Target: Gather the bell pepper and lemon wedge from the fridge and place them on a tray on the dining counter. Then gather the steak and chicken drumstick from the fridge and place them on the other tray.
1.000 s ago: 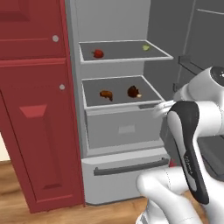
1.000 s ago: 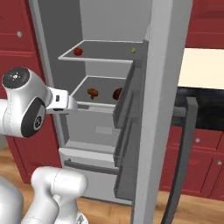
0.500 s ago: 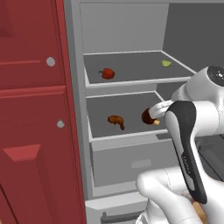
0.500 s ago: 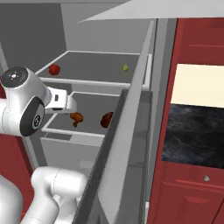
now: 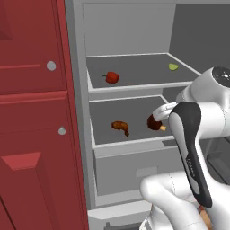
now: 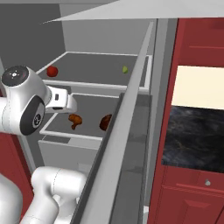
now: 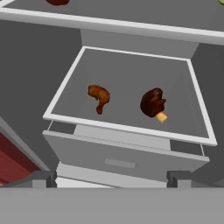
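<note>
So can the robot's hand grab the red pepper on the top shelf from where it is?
Probably yes. The fridge door is open, the pepper lies on the upper shelf with nothing in front, and the end effector is open, though it now points at the lower shelf, so it must rise first.

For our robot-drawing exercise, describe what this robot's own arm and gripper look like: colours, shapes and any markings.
The glossy white arm is built of rounded, bulbous segments. A black panel with small white lettering runs along one link, and a dark grey round joint cap carries tiny marks. The gripper ends in two small dark grey fingertips.
</note>
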